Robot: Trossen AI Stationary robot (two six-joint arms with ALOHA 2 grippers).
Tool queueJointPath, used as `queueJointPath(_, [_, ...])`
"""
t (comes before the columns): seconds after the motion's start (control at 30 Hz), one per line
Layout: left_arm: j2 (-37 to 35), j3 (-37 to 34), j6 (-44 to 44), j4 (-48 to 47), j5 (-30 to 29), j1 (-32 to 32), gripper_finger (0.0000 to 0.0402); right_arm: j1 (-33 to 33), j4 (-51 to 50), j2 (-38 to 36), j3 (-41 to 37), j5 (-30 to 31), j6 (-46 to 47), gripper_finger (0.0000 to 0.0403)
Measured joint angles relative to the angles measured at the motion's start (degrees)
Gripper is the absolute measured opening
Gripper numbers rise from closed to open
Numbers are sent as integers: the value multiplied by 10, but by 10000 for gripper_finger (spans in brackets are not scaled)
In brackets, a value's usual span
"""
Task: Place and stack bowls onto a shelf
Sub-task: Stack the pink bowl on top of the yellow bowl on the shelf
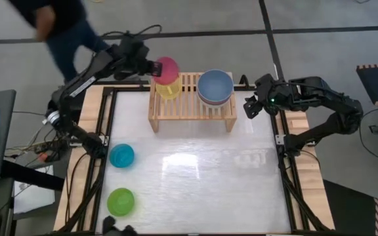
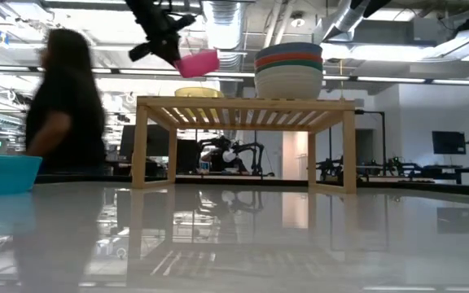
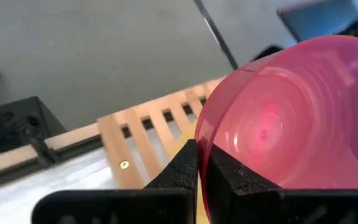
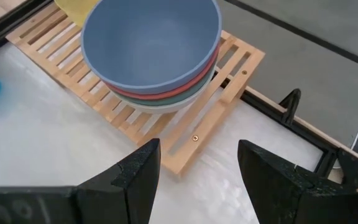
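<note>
Jaws of the left gripper pinch the pink bowl's rim above the yellow bowl on the shelf. Level and centre it before lowering. Right gripper waits beside, spread.

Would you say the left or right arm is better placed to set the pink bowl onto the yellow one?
Left. Its gripper already grips the pink bowl above the yellow bowl on the shelf. The right gripper hangs open and empty beside the shelf's other end.
</note>
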Motion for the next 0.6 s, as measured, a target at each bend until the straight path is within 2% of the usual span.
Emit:
queueJointPath(0.27, [98, 111, 55, -110, 47, -15, 0, 21, 1, 0, 0, 1, 26, 240])
queueJointPath(0.4, [120, 119, 74, -160, 47, -15, 0, 26, 1, 0, 0, 2, 28, 240])
queueJointPath(0.6, [122, 120, 101, -160, 45, -15, 2, 29, 5, 0, 0, 3, 35, 240])
